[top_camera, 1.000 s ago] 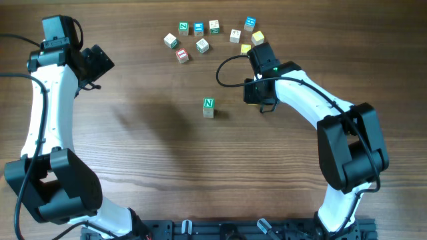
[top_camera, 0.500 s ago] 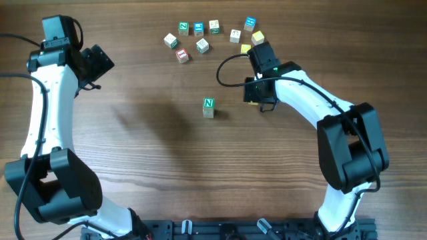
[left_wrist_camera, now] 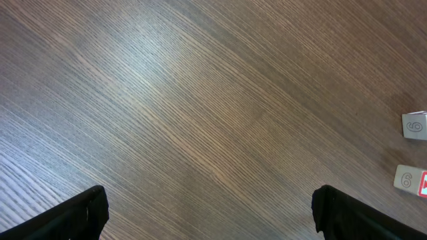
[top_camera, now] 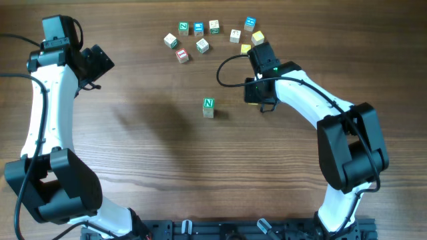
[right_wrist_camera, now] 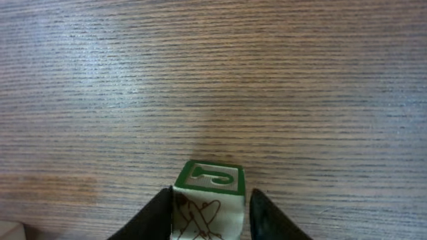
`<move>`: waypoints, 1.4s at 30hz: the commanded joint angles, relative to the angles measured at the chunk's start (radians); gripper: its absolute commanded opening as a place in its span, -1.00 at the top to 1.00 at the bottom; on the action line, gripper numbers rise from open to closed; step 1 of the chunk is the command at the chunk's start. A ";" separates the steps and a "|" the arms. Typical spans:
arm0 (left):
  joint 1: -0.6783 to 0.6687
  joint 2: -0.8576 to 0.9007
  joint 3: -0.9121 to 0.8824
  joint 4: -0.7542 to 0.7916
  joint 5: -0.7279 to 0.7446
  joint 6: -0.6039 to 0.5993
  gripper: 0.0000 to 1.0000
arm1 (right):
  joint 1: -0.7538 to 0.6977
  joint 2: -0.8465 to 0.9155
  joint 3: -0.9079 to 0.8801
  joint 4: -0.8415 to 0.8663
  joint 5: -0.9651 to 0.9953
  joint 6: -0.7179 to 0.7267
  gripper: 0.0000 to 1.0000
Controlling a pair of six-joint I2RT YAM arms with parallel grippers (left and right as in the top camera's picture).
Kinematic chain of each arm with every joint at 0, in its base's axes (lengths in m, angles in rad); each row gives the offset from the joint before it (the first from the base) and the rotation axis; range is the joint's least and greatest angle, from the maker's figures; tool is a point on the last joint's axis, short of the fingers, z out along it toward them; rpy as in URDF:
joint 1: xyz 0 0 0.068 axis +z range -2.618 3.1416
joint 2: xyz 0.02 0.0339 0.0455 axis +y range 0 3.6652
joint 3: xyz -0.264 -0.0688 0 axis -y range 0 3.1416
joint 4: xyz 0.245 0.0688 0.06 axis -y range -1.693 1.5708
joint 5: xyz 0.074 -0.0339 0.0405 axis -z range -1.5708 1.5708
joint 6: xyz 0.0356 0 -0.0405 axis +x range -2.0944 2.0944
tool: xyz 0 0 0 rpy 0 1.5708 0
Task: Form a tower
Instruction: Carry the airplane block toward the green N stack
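right claw: the jaws stand partly closed, one finger pressed to each side of a pale cube with a green letter j on its top face and a dark reddish-brown line drawing on the near side. the claw is gripping this cube. whether the cube rests on the table or is just clear of it cannot be told. from overhead the right claw points down, its wrist covering the cube, with a black cable looping off to one side.

tower: it stands alone near the middle of the table, well apart from the right claw, with a green n on its top face. it looks upright. the number of cubes in it cannot be told from above.

loose cubes: a scattered group lies at the far edge of the table, beyond the tower, none stacked.

left claw: jaws spread wide with nothing between them, over bare wood. two loose cubes show at the edge of its wrist view. from overhead the left claw sits off to the side, well apart from the tower.
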 commanded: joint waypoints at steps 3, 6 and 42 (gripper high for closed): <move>0.003 -0.019 0.013 0.002 -0.009 0.011 -1.00 | 0.001 0.011 -0.006 -0.001 0.013 -0.004 0.46; 0.003 -0.019 0.013 0.002 -0.009 0.011 -1.00 | 0.001 0.011 -0.006 -0.005 0.013 -0.003 0.48; 0.003 -0.019 0.013 0.002 -0.009 0.011 -1.00 | 0.001 0.017 -0.006 -0.004 0.010 -0.003 0.34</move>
